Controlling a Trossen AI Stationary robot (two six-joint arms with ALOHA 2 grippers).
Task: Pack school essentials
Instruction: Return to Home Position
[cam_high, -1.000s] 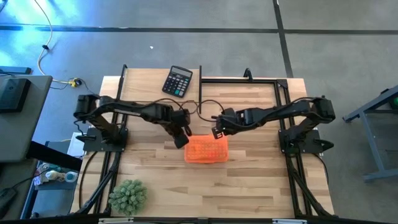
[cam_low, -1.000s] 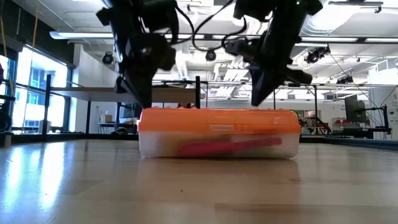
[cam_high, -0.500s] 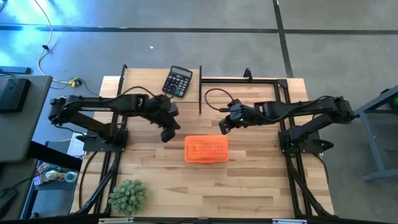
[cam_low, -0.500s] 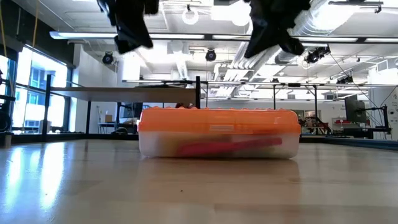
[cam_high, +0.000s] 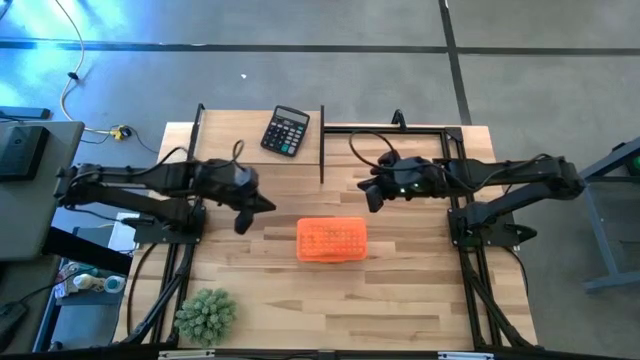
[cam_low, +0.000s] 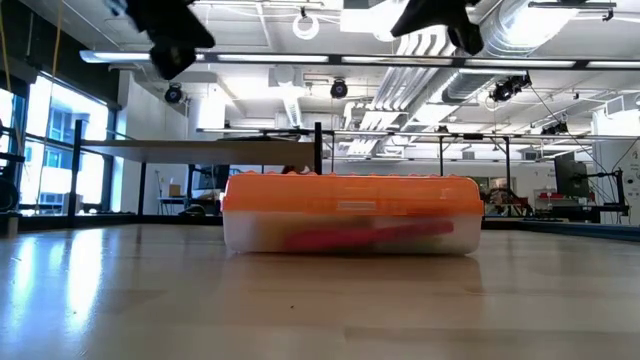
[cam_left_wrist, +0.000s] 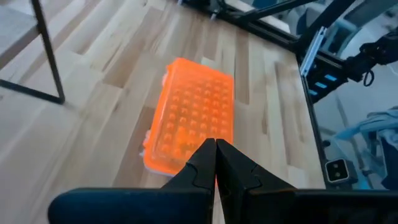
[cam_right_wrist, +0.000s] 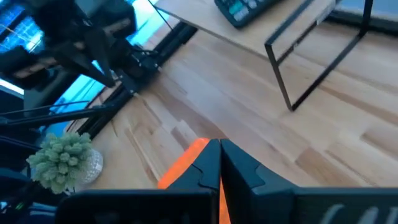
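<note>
The rectangular plastic supply box with an orange studded lid and a cloudy clear base sits shut near the middle of the light wooden table. Its lid is level in the low view, and a long red shape shows through the base; which of the essentials that is cannot be told. With packing apparently finished, the step in hand looks like the retreat to rest. Doing it well means drawing the 2 arms back toward their own mounts with height to spare, so nothing drags across the lid or nudges the box. The left gripper hangs above the table to the box's left, well apart from it. Its wrist view shows the 2 fingers pressed together on nothing, with the box ahead of and below the tips. The right gripper hangs past the box's right end toward the table's back edge, also clear, its fingers together and empty, with only a corner of orange lid showing past them. The right arm should mind the thin black frame post and the black calculator at the back. The green spiky plant at the front left corner seems well out of either path.
</note>
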